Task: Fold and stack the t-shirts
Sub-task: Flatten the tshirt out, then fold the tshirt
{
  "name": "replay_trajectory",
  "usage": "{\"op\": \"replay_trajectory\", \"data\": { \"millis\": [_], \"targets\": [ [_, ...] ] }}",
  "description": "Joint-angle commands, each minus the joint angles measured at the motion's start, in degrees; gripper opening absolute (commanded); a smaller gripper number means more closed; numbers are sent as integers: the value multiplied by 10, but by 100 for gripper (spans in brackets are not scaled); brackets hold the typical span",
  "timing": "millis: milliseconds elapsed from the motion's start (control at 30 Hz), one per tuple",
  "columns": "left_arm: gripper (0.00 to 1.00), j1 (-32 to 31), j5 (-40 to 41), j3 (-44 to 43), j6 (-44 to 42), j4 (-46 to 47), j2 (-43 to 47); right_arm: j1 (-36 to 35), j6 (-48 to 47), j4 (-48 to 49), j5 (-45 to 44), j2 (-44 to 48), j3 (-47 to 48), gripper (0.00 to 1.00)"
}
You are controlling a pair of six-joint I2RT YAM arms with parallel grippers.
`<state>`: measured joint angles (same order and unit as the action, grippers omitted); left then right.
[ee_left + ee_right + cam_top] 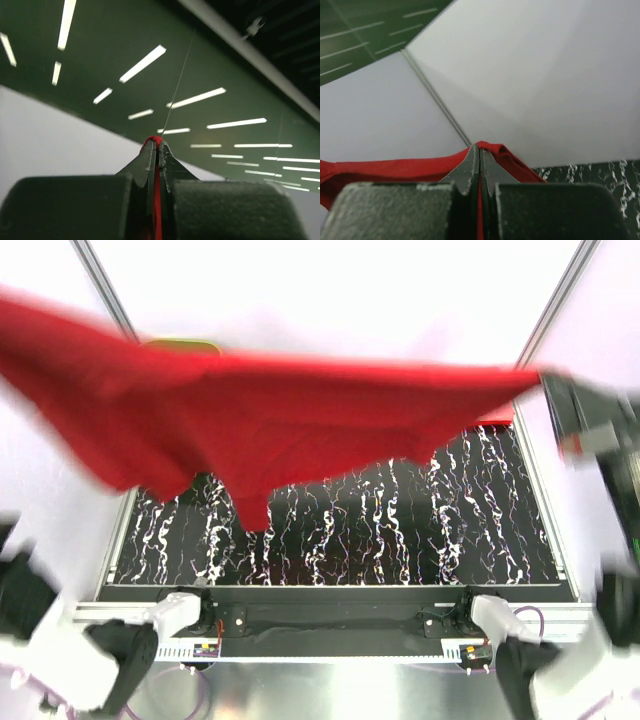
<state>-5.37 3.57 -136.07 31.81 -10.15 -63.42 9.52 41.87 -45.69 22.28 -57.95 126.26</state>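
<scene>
A large red t-shirt [270, 415] hangs spread wide in the air above the table, stretched from the top left edge of the top view to the right. Its lower edge droops to a point over the mat. My right gripper [562, 390] is blurred at the shirt's right corner. In the right wrist view it [480, 148] is shut on a fold of the red cloth [395, 169]. My left gripper [157, 143] is shut on a thin strip of red cloth [158, 200], pointing up at the ceiling. It lies beyond the left edge of the top view.
A black mat with white marbling [400, 530] covers the table below the shirt. The yellow-green rim of a basket [180, 343] peeks over the shirt at the back left. Metal frame posts [105, 290] rise at both back corners.
</scene>
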Motion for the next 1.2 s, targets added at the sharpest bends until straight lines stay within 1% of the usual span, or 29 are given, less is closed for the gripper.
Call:
{"op": "replay_trajectory", "data": {
  "millis": [0, 67, 133, 233, 267, 333, 367, 400, 433, 467, 500, 533, 567, 600, 633, 667, 700, 733, 767, 800, 833, 867, 900, 933, 967, 1000, 1067, 1133, 1167],
  "targets": [
    [0, 3, 16, -10, -20, 70, 38, 0, -3, -82, 19, 31, 63, 0],
    [0, 4, 9, 0, -11, 73, 39, 0, 5, -110, 17, 28, 89, 0],
    [0, 4, 6, 29, -4, 81, 39, 0, 8, -137, 2, 28, 87, 0],
    [0, 4, 6, 119, 13, 100, 43, 0, 10, -152, -35, 37, 29, 0],
    [0, 4, 2, 177, 19, 111, 42, 0, 9, -151, -43, 41, -18, 0],
    [0, 4, -6, 233, 34, 121, 35, 0, 9, -138, -71, 52, -72, 0],
    [0, 4, -20, 291, 43, 123, 26, 0, 8, -130, -79, 57, -133, 0],
    [0, 3, -26, 323, 49, 127, 22, 0, 4, -88, -79, 72, -175, 0],
    [0, 4, -32, 359, 52, 149, 17, 0, 4, -68, -90, 80, -215, 0],
    [0, 4, -50, 429, 60, 162, 6, 0, -1, -31, -97, 88, -294, 0],
    [0, 4, -58, 466, 64, 178, -3, -1, -6, -9, -101, 103, -339, 0],
    [0, 3, -72, 499, 58, 206, -26, 0, -1, 3, -122, 107, -415, 0],
    [0, -3, -82, 550, 55, 217, -46, 0, -6, 41, -130, 109, -454, 0],
    [0, -4, -93, 569, 51, 224, -70, 0, -9, 71, -131, 108, -497, 0],
    [0, -5, -121, 601, 42, 249, -126, 0, -9, 94, -138, 105, -571, 0],
    [0, -10, -130, 609, 39, 257, -159, 0, -18, 157, -141, 90, -607, 0],
    [0, -10, -139, 613, 42, 264, -197, 0, -19, 191, -143, 76, -641, 0],
    [0, -10, -179, 617, 59, 301, -273, 0, -33, 218, -153, 58, -686, 0],
    [0, -9, -195, 612, 66, 314, -311, 0, -40, 284, -153, 10, -704, 0],
    [0, -10, -201, 603, 79, 333, -345, 1, -45, 309, -162, -20, -713, 0],
    [0, -10, -227, 585, 94, 351, -408, 1, -62, 334, -160, -51, -717, 0],
    [0, -10, -234, 572, 109, 365, -436, 1, -71, 381, -157, -117, -711, 0],
    [0, -12, -239, 555, 118, 373, -462, 1, -81, 394, -158, -150, -699, 0],
    [0, -14, -242, 513, 120, 366, -505, 1, -90, 401, -165, -187, -667, 0],
    [0, -21, -239, 487, 113, 346, -525, 8, -93, 401, -163, -252, -647, 0],
    [0, -24, -236, 466, 106, 323, -540, 9, -100, 403, -153, -280, -627, 0],
    [0, -28, -234, 435, 110, 323, -565, 13, -122, 403, -138, -352, -575, 0],
    [0, -29, -237, 426, 125, 325, -580, 19, -139, 401, -121, -390, -530, 0],
    [0, -31, -236, 426, 129, 328, -582, 22, -143, 392, -116, -425, -517, 0]
  ]
}}
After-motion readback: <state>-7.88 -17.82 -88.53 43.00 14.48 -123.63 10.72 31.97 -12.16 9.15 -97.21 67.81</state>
